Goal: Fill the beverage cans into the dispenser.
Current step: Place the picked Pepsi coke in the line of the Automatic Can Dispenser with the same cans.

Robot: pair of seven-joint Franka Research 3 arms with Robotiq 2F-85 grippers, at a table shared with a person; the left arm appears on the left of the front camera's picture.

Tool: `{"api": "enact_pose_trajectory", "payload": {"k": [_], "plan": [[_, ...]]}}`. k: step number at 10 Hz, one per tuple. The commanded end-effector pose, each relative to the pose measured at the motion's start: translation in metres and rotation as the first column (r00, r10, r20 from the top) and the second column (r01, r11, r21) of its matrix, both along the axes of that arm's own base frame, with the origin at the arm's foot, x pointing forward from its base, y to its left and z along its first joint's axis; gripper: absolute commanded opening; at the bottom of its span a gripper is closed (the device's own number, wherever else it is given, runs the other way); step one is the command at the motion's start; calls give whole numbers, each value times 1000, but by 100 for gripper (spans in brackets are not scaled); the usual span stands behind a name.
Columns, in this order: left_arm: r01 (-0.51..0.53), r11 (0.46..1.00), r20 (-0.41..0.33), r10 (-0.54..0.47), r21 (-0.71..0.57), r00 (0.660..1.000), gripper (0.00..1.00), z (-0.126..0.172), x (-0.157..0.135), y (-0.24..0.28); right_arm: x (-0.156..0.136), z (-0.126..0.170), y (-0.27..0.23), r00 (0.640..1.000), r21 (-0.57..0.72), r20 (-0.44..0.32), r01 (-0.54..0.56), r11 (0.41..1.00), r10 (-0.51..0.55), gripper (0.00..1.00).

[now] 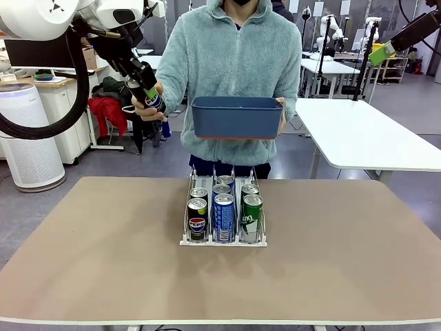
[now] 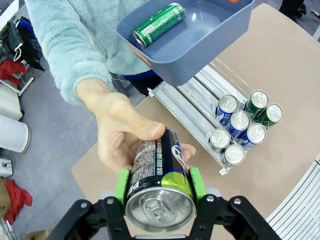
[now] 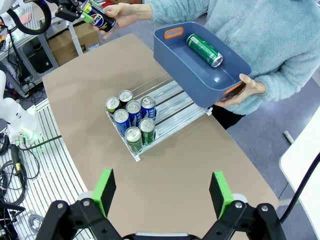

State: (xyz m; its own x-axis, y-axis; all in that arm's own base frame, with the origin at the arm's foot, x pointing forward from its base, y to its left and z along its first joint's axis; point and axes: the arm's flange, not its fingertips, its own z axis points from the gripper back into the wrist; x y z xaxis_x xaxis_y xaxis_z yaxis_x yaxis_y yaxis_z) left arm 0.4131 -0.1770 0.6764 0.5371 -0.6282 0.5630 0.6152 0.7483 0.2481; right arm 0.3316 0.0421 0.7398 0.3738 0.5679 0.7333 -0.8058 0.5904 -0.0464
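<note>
front view: the robot's left hand (image 1: 147,92), high at the left beyond the far edge of the table (image 1: 103,262), is clamped on a black can (image 1: 153,100). a person's hand (image 1: 140,110) grips the same can. the person's other hand (image 1: 281,118) holds up a blue bin (image 1: 238,123) at chest height. the dispenser (image 1: 224,242) sits mid-table, and seven cans (image 1: 224,215) stand in its three lanes, two or three deep, against the front lip. the front row is black, blue and green.

left wrist view: the green pads press both sides of the black can, whose silver top faces the camera. the person's hand wraps its far end. a green can (image 2: 159,24) lies on its side in the blue bin, which is held above the rear end of the dispenser. the seven cans are bunched at the other end of the dispenser.

right wrist view: the robot's right hand (image 3: 162,192) hangs over the table with its fingers spread wide and nothing between them, well apart from the dispenser. the bin with the green can is tilted over the dispenser's rear. farther off, the left hand and the person's hand share the black can.
</note>
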Motion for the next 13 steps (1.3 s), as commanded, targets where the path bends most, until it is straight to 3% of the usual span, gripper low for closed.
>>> {"api": "enact_pose_trajectory", "payload": {"k": [1,13], "plan": [[-2,1000,2,2,-2,1000,0,1,0,0,0,-1,1,1000,-2,-1,-2,1000,2,100],[-2,1000,2,2,-2,1000,0,1,0,0,0,-1,1,1000,-2,-1,-2,1000,2,100]]}}
